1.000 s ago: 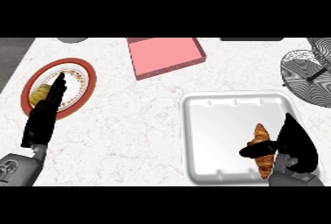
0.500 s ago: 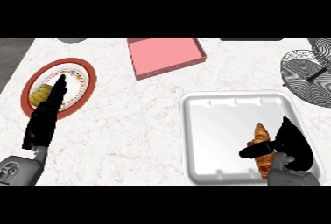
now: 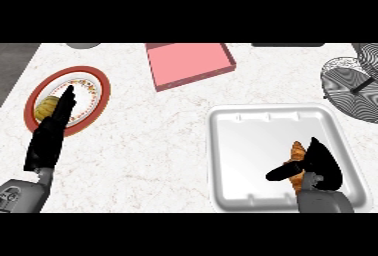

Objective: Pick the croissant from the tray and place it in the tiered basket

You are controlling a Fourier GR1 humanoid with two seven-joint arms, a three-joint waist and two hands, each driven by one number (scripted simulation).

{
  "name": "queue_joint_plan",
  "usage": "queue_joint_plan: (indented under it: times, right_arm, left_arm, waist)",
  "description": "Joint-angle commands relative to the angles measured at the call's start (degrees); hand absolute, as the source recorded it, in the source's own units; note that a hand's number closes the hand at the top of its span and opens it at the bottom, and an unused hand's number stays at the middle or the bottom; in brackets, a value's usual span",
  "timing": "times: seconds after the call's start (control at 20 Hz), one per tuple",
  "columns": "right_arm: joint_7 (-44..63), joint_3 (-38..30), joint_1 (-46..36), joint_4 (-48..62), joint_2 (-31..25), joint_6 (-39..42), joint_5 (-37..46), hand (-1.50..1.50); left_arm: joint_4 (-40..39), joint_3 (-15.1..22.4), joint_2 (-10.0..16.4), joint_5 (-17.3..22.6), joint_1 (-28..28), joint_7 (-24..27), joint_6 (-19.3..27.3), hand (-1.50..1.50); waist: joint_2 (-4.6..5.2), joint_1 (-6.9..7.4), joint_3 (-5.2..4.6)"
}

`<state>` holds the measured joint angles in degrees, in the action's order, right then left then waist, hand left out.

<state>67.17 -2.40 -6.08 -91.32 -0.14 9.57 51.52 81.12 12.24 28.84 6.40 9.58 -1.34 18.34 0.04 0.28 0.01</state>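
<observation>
Progress stands at the grasp: the golden-brown croissant (image 3: 297, 152) lies in the white rectangular tray (image 3: 247, 150), with the right hand (image 3: 319, 161) open over it, thumb and fingers not yet closed. Lifting it and carrying it to the grey wire tiered basket (image 3: 353, 86) are not yet done. The left hand (image 3: 50, 137) rests straight-fingered at the left.

No words, numbers, labels or signs can be read on anything here.
</observation>
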Motion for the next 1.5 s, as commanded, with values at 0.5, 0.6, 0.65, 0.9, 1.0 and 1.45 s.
queue_joint_plan:
  times: [0.5,0.6,0.65,0.9,1.0,1.45]
  right_arm:
    - [4.3,1.3,-1.4,0.6,-1.1,9.1,-1.5,1.50]
    - [1.9,0.6,-1.6,4.9,0.0,-0.3,-2.5,1.50]
    - [5.6,3.4,-1.4,0.0,0.0,0.2,-4.2,1.50]
    - [-0.4,3.3,-2.3,-6.6,-1.4,6.3,-4.1,1.50]
    - [-16.4,10.9,-1.9,-3.7,-3.0,7.6,-5.4,1.50]
    - [-40.8,12.3,-0.7,-23.8,-10.0,9.1,-15.2,1.50]
  left_arm:
    - [-1.0,-1.9,-2.5,-3.4,0.2,-0.8,-0.7,0.00]
    - [-1.6,-4.2,-0.9,-1.8,2.0,-1.6,-3.4,0.00]
    - [1.5,-2.1,-2.8,-3.5,-3.8,1.8,-1.7,0.00]
    - [3.2,-4.8,-2.8,-2.9,-4.5,-0.5,-3.8,0.00]
    - [-0.9,-3.9,-2.9,-3.5,0.6,-0.3,-2.7,0.00]
    - [1.7,-4.7,-1.7,-3.1,-2.5,-1.3,-3.5,0.00]
  waist:
    - [-0.12,-0.48,-0.03]
    - [-0.03,-0.30,0.00]
    - [-0.17,-0.05,-0.01]
    - [-0.16,-0.13,-0.01]
    - [-0.03,-0.07,0.01]
    - [-0.53,-0.93,0.06]
